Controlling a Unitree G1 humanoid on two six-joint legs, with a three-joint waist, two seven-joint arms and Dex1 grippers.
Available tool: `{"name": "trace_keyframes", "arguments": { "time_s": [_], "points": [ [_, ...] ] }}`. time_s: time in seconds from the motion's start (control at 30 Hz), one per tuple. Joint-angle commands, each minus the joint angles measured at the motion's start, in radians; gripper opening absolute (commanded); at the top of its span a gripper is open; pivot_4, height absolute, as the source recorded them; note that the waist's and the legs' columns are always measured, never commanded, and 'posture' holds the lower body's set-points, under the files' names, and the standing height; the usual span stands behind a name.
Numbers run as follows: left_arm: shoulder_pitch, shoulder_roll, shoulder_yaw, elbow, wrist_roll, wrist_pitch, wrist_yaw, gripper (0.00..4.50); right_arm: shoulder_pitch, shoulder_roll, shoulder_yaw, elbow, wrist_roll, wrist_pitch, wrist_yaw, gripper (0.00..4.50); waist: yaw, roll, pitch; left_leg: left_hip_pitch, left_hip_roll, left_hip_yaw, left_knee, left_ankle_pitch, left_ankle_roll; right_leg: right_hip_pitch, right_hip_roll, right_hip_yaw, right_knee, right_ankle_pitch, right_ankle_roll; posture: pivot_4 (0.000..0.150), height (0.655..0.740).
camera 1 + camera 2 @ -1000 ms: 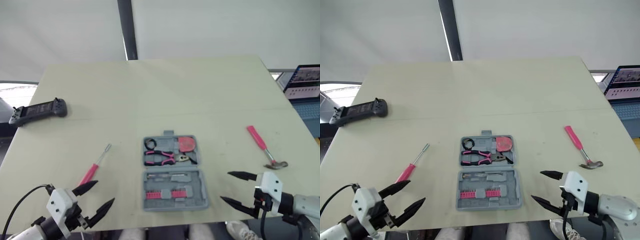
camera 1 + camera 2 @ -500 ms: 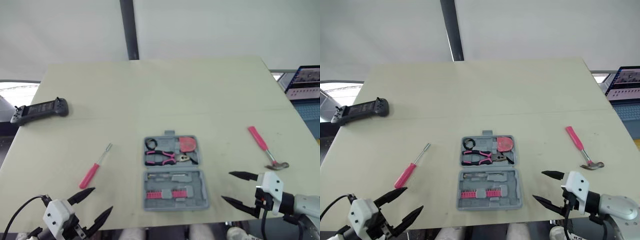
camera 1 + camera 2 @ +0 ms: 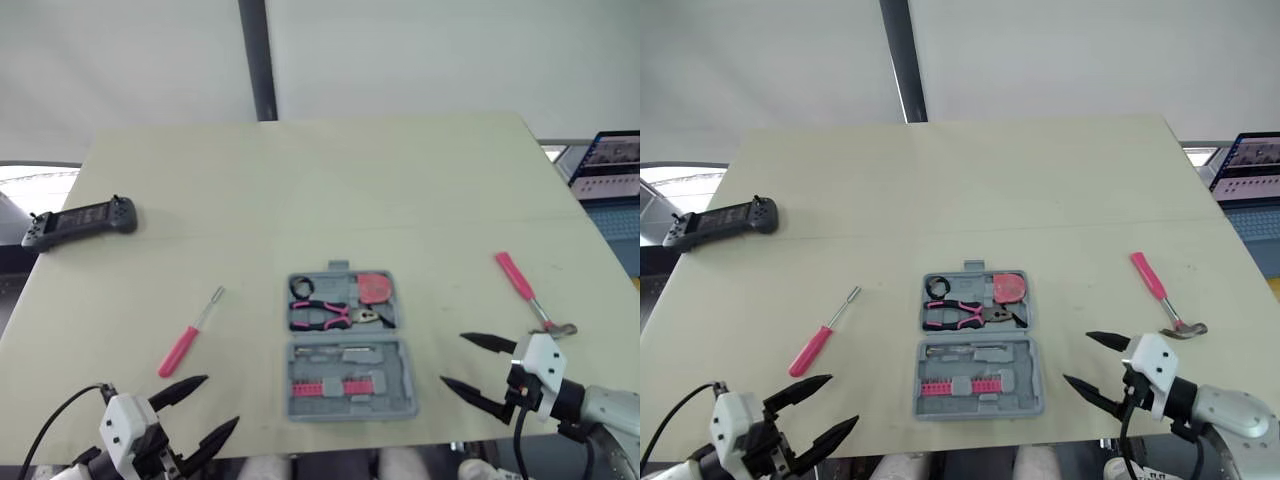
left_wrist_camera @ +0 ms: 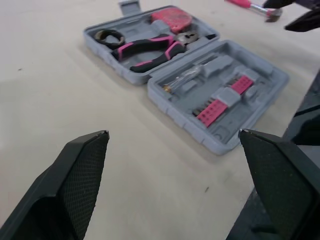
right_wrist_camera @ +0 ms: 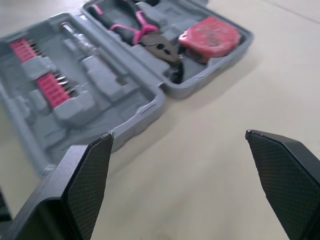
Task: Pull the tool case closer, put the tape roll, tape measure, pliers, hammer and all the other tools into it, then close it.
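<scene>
The grey tool case (image 3: 345, 345) lies open at the table's front centre. Its far half holds a black tape roll (image 3: 301, 288), pink-handled pliers (image 3: 322, 315) and a pink tape measure (image 3: 373, 288). Pink bits (image 3: 330, 387) sit in the near half. A pink-handled hammer (image 3: 528, 292) lies to the right of the case, and a pink-handled screwdriver (image 3: 188, 338) to the left. My left gripper (image 3: 218, 402) hovers open at the near edge, below the screwdriver and left of the case. My right gripper (image 3: 453, 360) is open just right of the case, near the hammer's head.
A black handheld controller (image 3: 80, 220) rests at the table's left edge. A laptop screen (image 3: 610, 165) stands off the right side. A dark pole (image 3: 257, 60) rises behind the table's far edge.
My left gripper has drawn back toward the near edge and slid slightly right. The right gripper has barely shifted. The tools lie as before.
</scene>
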Motion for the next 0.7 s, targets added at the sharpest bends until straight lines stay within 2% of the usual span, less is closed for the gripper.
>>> {"name": "trace_keyframes", "arguments": {
  "time_s": [0.03, 0.23, 0.43, 0.6, 0.7],
  "points": [
    [-0.057, 0.042, -0.058, -0.046, -0.052, -0.022, -0.090, 4.44, 0.052, 0.014, -0.098, -0.050, 0.026, 0.054, -0.069, 4.50, 0.000, 0.002, -0.001, 0.000, 0.000, 0.000, 0.000, 0.000, 0.000, 0.000, 0.000, 0.000, 0.000, 0.000, 0.000, 0.150, 0.7400],
    [-0.118, 0.095, -0.116, -0.023, -0.042, -0.061, -0.171, 4.44, 0.124, 0.050, -0.166, -0.133, 0.032, 0.139, -0.158, 4.50, -0.009, 0.003, -0.002, 0.002, 0.001, 0.004, -0.002, 0.000, 0.000, 0.000, 0.000, -0.002, 0.002, 0.000, 0.000, 0.150, 0.7400],
    [-0.155, 0.092, -0.132, -0.020, -0.041, -0.048, -0.134, 4.44, 0.144, 0.066, -0.208, -0.172, 0.032, 0.190, -0.211, 4.50, -0.008, 0.004, -0.002, 0.005, 0.001, 0.006, -0.002, 0.000, 0.001, 0.000, 0.000, 0.000, 0.003, 0.000, 0.000, 0.150, 0.7400],
    [-0.187, 0.089, -0.141, -0.013, -0.036, -0.026, -0.091, 4.44, 0.074, -0.027, -0.247, -0.122, 0.074, 0.353, -0.202, 4.50, -0.005, 0.004, -0.002, 0.005, 0.001, 0.006, -0.001, 0.000, 0.001, 0.000, 0.000, 0.001, 0.005, 0.000, 0.000, 0.150, 0.7400],
    [-0.215, 0.091, -0.153, -0.010, -0.025, -0.017, -0.071, 4.44, -0.035, -0.098, -0.232, -0.023, 0.057, 0.425, -0.216, 4.50, -0.006, 0.003, -0.002, 0.005, 0.001, 0.006, -0.001, 0.000, 0.001, 0.000, 0.000, 0.001, 0.008, 0.000, 0.000, 0.150, 0.7400]
  ]
}}
